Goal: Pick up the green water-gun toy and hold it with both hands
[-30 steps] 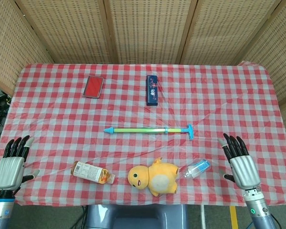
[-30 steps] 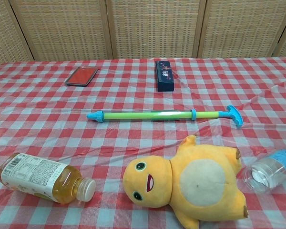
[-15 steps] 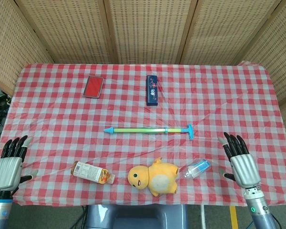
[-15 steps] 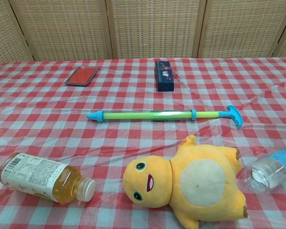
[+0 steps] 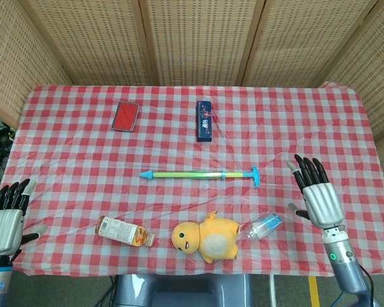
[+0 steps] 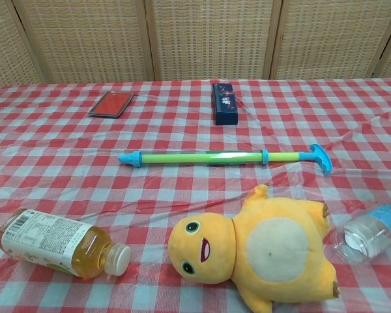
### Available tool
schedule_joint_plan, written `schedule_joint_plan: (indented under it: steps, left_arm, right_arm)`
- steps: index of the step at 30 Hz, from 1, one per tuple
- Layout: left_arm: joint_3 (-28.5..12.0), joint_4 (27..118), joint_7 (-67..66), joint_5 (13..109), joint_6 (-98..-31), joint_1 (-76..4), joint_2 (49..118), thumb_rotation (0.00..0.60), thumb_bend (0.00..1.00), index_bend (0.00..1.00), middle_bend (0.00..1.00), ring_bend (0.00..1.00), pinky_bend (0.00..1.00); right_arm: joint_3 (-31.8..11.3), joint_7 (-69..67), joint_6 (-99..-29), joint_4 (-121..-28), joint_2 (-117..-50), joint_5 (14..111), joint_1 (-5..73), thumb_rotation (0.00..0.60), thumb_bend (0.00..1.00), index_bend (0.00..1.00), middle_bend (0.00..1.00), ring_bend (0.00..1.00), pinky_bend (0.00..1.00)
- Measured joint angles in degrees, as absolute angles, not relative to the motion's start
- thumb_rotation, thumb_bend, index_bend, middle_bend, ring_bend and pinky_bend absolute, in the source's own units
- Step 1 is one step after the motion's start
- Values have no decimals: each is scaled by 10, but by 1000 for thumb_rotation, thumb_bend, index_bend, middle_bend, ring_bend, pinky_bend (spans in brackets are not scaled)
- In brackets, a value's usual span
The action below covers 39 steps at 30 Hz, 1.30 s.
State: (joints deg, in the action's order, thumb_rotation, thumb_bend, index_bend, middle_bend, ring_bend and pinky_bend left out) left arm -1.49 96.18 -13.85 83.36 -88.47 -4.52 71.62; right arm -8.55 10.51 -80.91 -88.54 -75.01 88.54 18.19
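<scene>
The green water-gun toy [image 5: 201, 174] lies flat across the middle of the checked table, with a blue tip on the left and a blue T-handle on the right; the chest view shows the same toy [image 6: 215, 157] lengthwise. My right hand [image 5: 315, 195] hovers at the table's right side, fingers spread, well to the right of the handle and holding nothing. My left hand [image 5: 6, 217] is at the table's front left edge, fingers apart and empty, far from the toy. Neither hand shows in the chest view.
A tea bottle [image 5: 123, 231], a yellow plush toy [image 5: 206, 236] and a small clear bottle with a blue label [image 5: 264, 226] lie along the front of the table. Further back are a red case [image 5: 125, 116] and a dark blue box [image 5: 205, 119]. Wicker screens stand behind.
My right hand has risen and moved forward over the table's right side. My left hand has barely moved. The toy has not moved.
</scene>
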Motion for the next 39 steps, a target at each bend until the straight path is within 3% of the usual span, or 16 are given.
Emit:
schedule_joint_plan:
  steps: [4,7,10,19,28,39]
  left_arm:
    - [-18,961,-133,830,-883,-45,715,600,62,0,0,0,0]
    - [-22,959,-133,824,-879,-46,717,600,65,0,0,0,0]
    - [-25,956,-133,820,-868,-51,720,600,65,0,0,0,0]
    - [-36,945,-124,792,-844,-57,721,600,65,0,0,0,0]
    - [-38,942,-124,787,-835,-61,723,600,65,0,0,0,0]
    - [-39,941,-123,782,-830,-62,722,600,66,0,0,0,0]
  right_arm:
    - [-124,147,-775,-888,-767,859,224,600,148,237,772,769,501]
    - [-145,178,-741,-879,-789,832,258,600,159,355,919,912,621]
    - [-161,209,-691,-860,-816,786,292,600,211,415,989,983,701]
    - [-183,289,-573,-763,-911,642,380,600,398,468,1000,1000,769]
    - [-173,310,-549,-711,-951,594,405,600,479,494,1000,1000,769]
    - [-158,317,-531,-674,-967,550,414,600,486,488,1000,1000,769]
